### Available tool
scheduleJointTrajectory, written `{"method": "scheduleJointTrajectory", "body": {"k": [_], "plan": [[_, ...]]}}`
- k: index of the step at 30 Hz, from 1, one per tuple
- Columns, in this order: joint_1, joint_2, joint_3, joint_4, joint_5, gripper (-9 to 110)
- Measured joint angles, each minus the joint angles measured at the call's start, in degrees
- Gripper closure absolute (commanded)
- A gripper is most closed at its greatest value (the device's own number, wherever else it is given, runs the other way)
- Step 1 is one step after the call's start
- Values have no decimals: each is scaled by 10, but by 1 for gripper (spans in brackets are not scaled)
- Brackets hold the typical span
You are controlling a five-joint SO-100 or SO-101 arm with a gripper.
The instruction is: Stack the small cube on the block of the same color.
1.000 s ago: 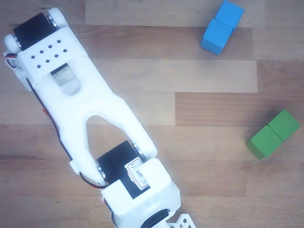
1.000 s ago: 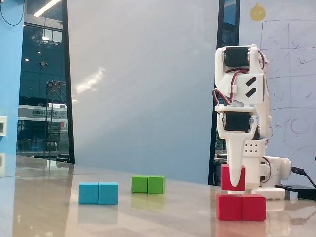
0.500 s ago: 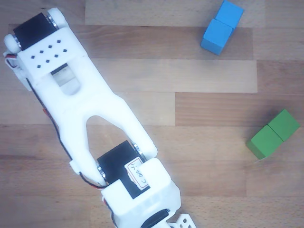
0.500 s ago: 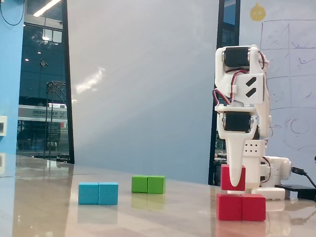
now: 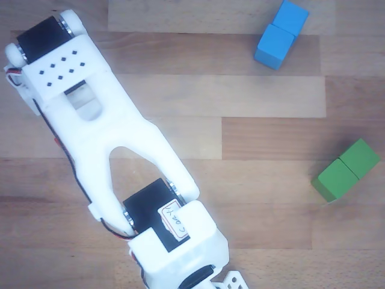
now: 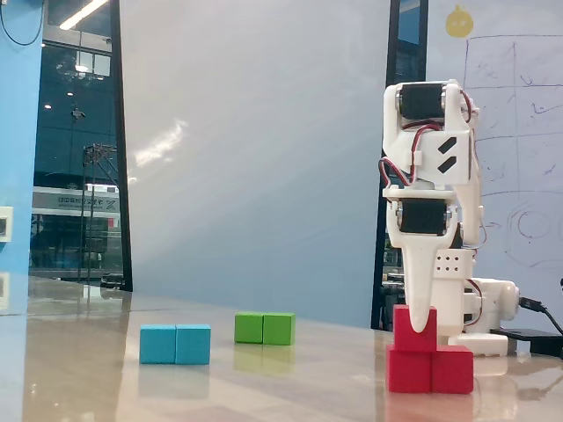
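In the fixed view the small cube (image 6: 403, 327), red, rests on the left half of the red block (image 6: 453, 369), which lies on the table at the right. My gripper (image 6: 420, 330) points straight down over them. One white finger (image 6: 422, 294) stands in front of the cube's face and the other is hidden behind it. The cube sits lower along the finger than it did when it was held. In the other view only the white arm (image 5: 114, 150) shows; the cube, the block and the fingertips are out of view.
A blue oblong block (image 6: 175, 344) (image 5: 280, 34) and a green oblong block (image 6: 264, 328) (image 5: 346, 169) lie apart on the wooden table, away from the arm. The arm's base (image 6: 488, 312) stands behind the red block.
The small cube has dropped from just above the red block onto it. The arm itself has not visibly moved.
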Motion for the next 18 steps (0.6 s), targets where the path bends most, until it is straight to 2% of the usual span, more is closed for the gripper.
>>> {"method": "scheduleJointTrajectory", "body": {"k": [18], "plan": [[25, 0, 0, 0, 0, 82]]}}
